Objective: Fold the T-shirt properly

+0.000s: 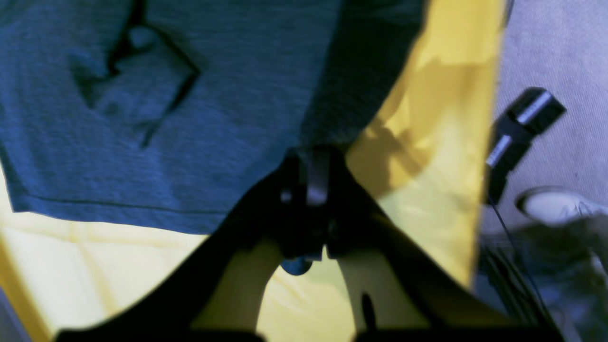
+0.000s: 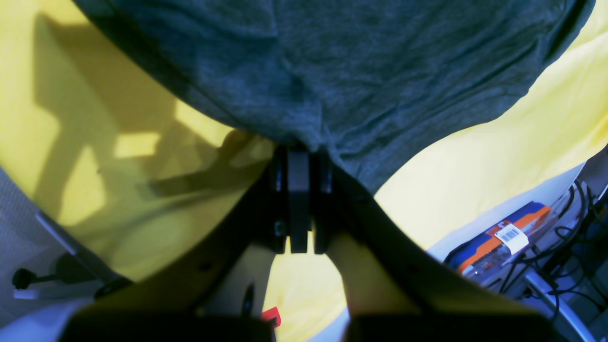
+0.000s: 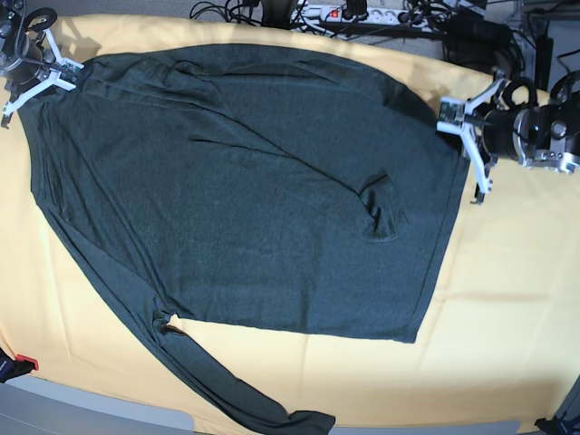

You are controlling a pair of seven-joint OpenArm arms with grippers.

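Left wrist view: we see the T-shirt (image 1: 190, 118) filling the far left, its hemmed edge running along the yellow surface (image 1: 95, 256); the left gripper (image 1: 308, 190) has its jaws pinched shut on the cloth's edge.
Left wrist, surroundings: beyond the surface's right edge lies grey floor with a black clamp (image 1: 522, 128) and cables.
Right wrist view: we see the right gripper (image 2: 299, 190), jaws closed tight on a bunched edge of the shirt, which drapes wrinkled across the far half.
Right wrist, surroundings: bare yellow lies left and right; an orange-and-blue box (image 2: 503, 242) sits past the right edge among cables.
Base view: the shirt lies spread, mostly flat, soft heathered knit, one long sleeve (image 3: 227, 390) trailing to the near edge.
Base view, room: open yellow lies near and right; a power strip (image 3: 353, 14) lies past the far edge.
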